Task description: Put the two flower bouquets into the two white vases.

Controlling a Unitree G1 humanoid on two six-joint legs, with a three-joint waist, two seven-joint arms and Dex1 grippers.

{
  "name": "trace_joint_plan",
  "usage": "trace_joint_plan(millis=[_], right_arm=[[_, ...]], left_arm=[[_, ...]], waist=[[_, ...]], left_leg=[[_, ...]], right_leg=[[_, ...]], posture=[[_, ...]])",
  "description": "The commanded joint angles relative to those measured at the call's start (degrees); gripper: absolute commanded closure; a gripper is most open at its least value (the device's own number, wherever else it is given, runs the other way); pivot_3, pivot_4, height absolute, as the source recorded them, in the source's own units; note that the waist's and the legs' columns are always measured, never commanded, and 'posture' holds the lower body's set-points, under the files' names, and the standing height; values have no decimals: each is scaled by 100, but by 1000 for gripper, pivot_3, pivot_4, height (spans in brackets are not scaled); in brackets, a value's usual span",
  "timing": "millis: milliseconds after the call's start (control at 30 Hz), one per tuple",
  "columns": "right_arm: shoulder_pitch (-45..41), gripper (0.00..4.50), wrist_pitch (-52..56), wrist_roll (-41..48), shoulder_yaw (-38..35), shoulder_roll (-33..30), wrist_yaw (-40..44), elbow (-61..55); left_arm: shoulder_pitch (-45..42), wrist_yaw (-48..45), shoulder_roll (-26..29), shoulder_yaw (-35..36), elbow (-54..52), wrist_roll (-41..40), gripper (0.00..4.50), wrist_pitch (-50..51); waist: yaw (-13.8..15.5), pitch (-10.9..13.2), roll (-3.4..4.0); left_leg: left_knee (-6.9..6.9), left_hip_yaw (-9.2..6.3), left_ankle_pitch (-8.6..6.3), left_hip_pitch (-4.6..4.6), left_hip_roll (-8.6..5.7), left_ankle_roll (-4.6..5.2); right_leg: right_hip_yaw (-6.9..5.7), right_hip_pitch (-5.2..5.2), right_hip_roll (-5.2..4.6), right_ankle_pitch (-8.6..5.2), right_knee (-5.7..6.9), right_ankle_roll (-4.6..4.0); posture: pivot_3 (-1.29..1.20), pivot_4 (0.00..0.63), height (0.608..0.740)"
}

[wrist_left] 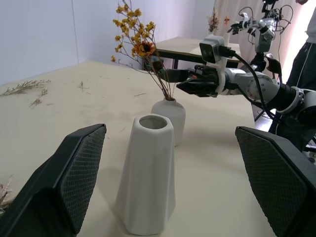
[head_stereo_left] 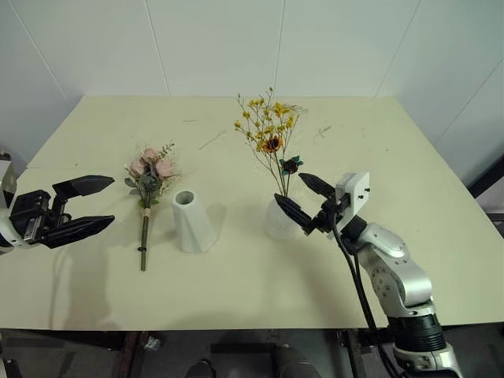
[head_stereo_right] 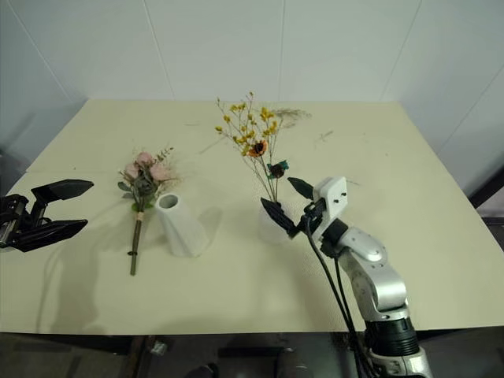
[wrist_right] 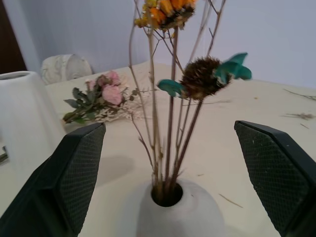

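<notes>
Left gripper (head_stereo_left: 90,208) and right gripper (head_stereo_left: 304,198) both with jaws wide apart, empty.

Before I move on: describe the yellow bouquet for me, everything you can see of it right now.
The yellow bouquet stands upright in the short rounded white vase, its thin brown stems bunched through the small top hole. Sprays of tiny yellow blossoms spread at the top around a small orange sunflower; lower sits a dark dried seed head with teal leaves. The right gripper is open astride the stems, not touching them.

arm: silver-grey segments, black joint ring | wrist: white camera block | cables: black | jaws: black, textured pads
</notes>
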Motion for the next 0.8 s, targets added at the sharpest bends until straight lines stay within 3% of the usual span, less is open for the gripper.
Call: trace_joint_plan(millis=[33,233,433,800], right_arm=[[46,44,362,358,-269,-591,484,-483],[-24,44,860,771,-583,-1692,1286,-623],[-66,44,936,818,-695,-2676,2193,-564],[-572,44,752,975,-921,-2851,3059,170]], left_arm=[[-25,-100,-16,114,-99,10,0,-102],[58,304,-98,242,-146,131,0,-246],[329,1661,-324,432,-419,569,0,-365],[817,4197,-945,354,-1659,926,0,546]], waist=[[31,0,0],[94,0,-1],[86,0,-1],[108,1,-3]], left_leg=[[1,1,0,-1,0,0],[4,1,0,0,-1,0],[6,2,-1,1,0,1],[15,2,-1,0,-4,1]], right_leg=[[0,0,0,0,-1,0],[0,3,0,-1,-2,-1],[2,4,-1,-1,-4,1],[2,10,-5,4,-5,10]], posture=[[0,150,740],[0,150,740],[0,150,740],[0,150,740]])
